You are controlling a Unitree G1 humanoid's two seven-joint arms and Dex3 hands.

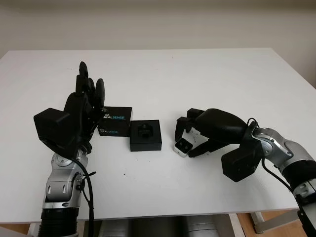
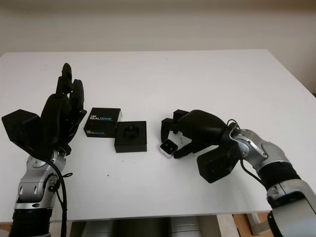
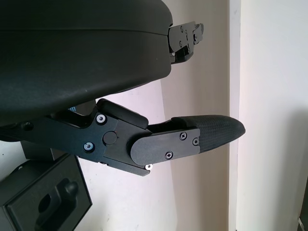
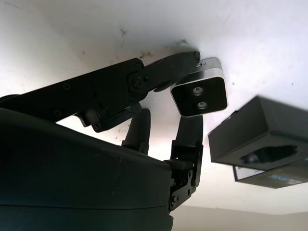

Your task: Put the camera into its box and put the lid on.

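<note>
Camera (image 1: 183,146): small, silver-edged with a black face, lying on the white table (image 1: 197,79) just right of the box. Right wrist view shows two round lenses on its black face.

Right hand (image 1: 190,140): over the camera, fingers (image 4: 163,77) curled around it, one pressed on its top edge, others coming up from the opposite side. Pinching it, by the look, though the camera seems to sit on the table, not lifted.

Box (image 1: 145,135): black, open, with a moulded insert showing a recess shaped for the camera. Near the camera but not touching.

Lid (image 1: 115,121): black, flat on the table just left of and behind the box, touching or nearly touching its corner. White and blue lettering reads "REALSENSE", with a smaller line above it too small to read.

Left hand (image 1: 86,106): raised at the left side of the table, fingers extended upward, open, holding nothing, close to the lid.

Step in hand, as judged: securing the grasp on the camera. Nothing in the box yet, lid off.

Next move calls for: opening the right hand to regrasp the camera, then lift, short carry leftward to the box, turning the camera to match the recess before lowering. The lid then falls naturally to the left hand.
</note>
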